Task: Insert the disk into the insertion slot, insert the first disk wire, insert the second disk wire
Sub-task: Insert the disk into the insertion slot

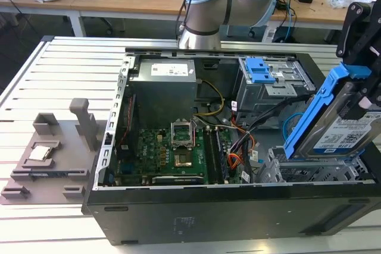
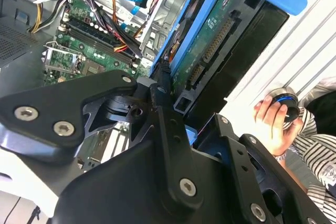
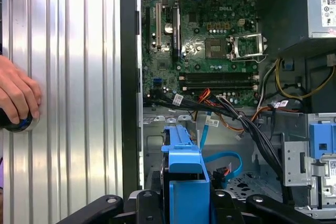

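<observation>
The tool (image 1: pixel 364 100) is clamped on the disk (image 1: pixel 336 124), one black finger (image 2: pixel 161 88) pressed against each side of its blue carrier, as both wrist views show at (image 2: pixel 220 40) and (image 3: pixel 186 179). The disk hangs tilted over the corner of the open computer case (image 1: pixel 196 221) at the exterior view's right, its lower end just at the top of the insertion slot (image 1: pixel 284 171); whether it has entered a bay cannot be told. Beyond the slot stands the grey cage with a blue tab (image 1: pixel 269 81), and loose cables (image 1: pixel 250 132) run between it and the motherboard (image 1: pixel 172 147). The case stands on a ribbed metal worktop (image 1: pixel 41 87), where a person's hand (image 3: pixel 17 98) rests on a small round object.
</observation>
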Robot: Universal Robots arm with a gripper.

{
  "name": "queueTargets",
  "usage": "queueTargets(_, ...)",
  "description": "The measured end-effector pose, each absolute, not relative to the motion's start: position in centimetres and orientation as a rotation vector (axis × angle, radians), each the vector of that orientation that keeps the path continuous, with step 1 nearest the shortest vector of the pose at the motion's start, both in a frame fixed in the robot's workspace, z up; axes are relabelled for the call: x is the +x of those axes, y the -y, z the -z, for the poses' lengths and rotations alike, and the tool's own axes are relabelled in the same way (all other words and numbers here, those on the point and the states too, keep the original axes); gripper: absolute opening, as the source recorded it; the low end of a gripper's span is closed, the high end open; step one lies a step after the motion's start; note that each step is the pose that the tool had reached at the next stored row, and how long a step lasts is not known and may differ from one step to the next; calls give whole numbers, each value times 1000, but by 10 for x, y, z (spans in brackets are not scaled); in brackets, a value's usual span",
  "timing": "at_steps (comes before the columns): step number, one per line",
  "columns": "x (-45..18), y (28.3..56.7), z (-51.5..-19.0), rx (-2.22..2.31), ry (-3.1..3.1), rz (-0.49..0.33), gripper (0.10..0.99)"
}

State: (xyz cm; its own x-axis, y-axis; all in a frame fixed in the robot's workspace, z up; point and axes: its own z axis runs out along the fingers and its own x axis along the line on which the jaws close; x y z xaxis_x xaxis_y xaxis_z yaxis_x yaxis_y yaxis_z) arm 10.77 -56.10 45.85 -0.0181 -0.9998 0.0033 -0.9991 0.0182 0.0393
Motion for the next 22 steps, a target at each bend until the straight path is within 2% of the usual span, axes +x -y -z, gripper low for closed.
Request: queueTargets(22,106,551,-440,2182,2221,43,361)
